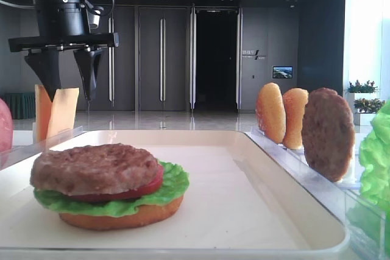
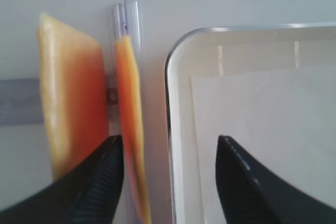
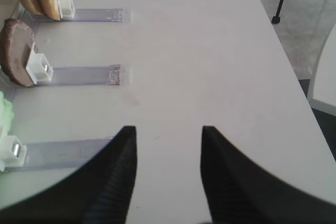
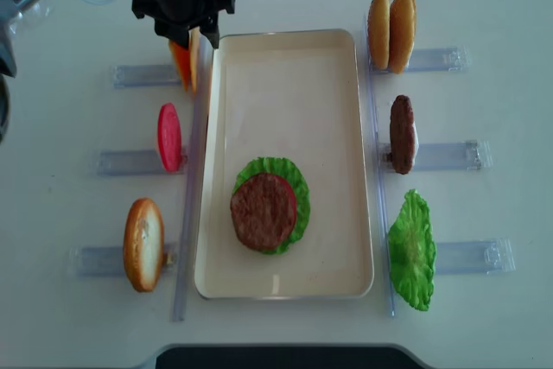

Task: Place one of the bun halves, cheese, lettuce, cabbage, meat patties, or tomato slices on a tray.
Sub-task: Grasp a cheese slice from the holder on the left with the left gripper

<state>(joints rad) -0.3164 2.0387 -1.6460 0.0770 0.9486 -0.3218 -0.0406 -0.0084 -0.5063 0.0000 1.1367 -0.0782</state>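
1. The tray [image 4: 285, 58] lies at the centre of the table [image 4: 484, 317], long side running from 12 to 6 o'clock in the overhead view.
2. On the tray toward 6 o'clock sits a stack [image 4: 268, 206]: bun half at the bottom, then lettuce, tomato slice, and meat patty on top.
3. At 10 o'clock two cheese slices [image 4: 186, 62] stand on edge in a holder just beside the tray rim, with the left gripper [image 4: 183, 22] above them.
4. At 9 o'clock stands a tomato slice [image 4: 169, 136]; at 7 o'clock a bun half [image 4: 143, 244].
5. At 1 o'clock stand two bun halves [image 4: 390, 20], apparently touching; at 3 o'clock a meat patty [image 4: 401, 133]; at 5 o'clock a lettuce leaf [image 4: 412, 250].
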